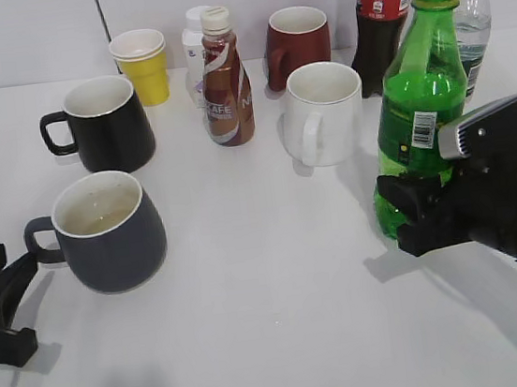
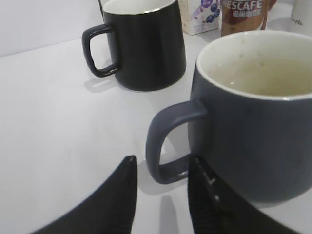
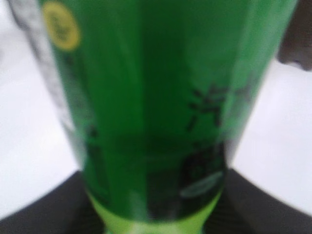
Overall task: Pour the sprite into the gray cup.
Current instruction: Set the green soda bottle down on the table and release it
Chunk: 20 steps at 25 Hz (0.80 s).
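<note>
The sprite is a tall green bottle with no cap, upright at the right of the table. My right gripper is shut on its lower body; in the right wrist view the green bottle fills the space between the jaws. The gray cup stands at the front left with its handle pointing left and a little pale liquid inside. My left gripper is open just left of that handle. In the left wrist view the cup is close, and the handle's lower end sits between the fingertips.
A black mug stands behind the gray cup. Further back are a yellow cup, a brown Nescafe bottle, a white mug, a red mug, a cola bottle and a clear water bottle.
</note>
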Motion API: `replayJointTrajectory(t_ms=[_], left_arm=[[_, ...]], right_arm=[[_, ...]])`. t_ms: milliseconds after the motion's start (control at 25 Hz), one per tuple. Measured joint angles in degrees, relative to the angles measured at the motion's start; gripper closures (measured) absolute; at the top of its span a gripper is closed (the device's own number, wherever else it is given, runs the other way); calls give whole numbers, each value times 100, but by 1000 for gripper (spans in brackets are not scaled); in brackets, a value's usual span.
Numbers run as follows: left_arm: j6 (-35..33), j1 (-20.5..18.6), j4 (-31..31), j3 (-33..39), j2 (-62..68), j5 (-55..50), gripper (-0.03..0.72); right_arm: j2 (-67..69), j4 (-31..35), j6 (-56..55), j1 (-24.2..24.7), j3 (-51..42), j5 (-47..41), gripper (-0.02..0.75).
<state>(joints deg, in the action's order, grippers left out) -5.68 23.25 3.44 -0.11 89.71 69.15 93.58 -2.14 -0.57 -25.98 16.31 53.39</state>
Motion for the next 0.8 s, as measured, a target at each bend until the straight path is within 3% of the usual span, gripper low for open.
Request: replayJointTrajectory(t_ms=[280,560,800], left_arm=[[0,0,25,0,0,0,411],[0,0,32,0,0,0,411],[23,0,-25,0,0,0,411]], right_arm=[[276,-468,15,0,-256,829,396],[384,-131,18,0,-492,1429,172],[373,-27,57,0,-492,1554,138]])
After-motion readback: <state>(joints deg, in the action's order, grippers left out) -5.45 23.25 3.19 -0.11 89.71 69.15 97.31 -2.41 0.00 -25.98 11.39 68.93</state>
